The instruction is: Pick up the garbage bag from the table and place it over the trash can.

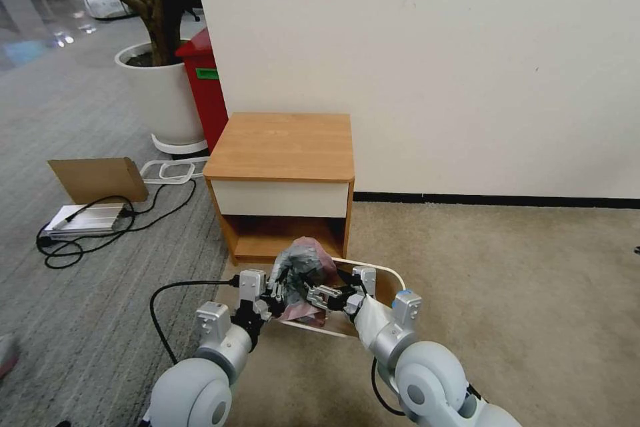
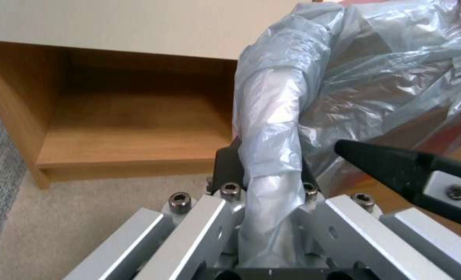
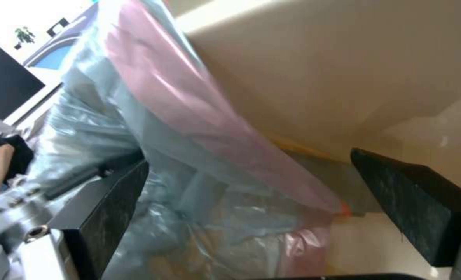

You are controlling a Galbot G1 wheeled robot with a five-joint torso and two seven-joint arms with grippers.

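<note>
Thin grey translucent plastic, crinkled, with a pinkish-red edge: the garbage bag (image 1: 303, 267), bunched in the air between both grippers, just above the trash can (image 1: 393, 277), which stands on the beige carpet in front of the table (image 1: 280, 147); tabletop bare, lower shelf bare.

Handling, as judged: very light; wholly limp, no shape of its own; slick film likely to slide out of a loose pinch; likely to tear if dragged across the rolled rim; best taken at the mouth hem, at two points well apart, so the opening can be stretched wider than the bin.

Left gripper (image 2: 264, 171): just left of the bag in the head view, over the near left of the bin; in the left wrist view a twisted rope of film runs down between its fingers into the palm, jaws closed on that strand; grip on a gathered fold, hem or not cannot be told.

Right gripper (image 3: 251, 206): just right of the bag, facing the left one across the bin; black pads (image 3: 412, 202) stand wide apart with film draped between them, not pinched.

Arms: both forearms reach forward and low, converging toward the bag, wrists nearly meeting; cream inner wall of the bin lies behind the film in the right wrist view.
</note>
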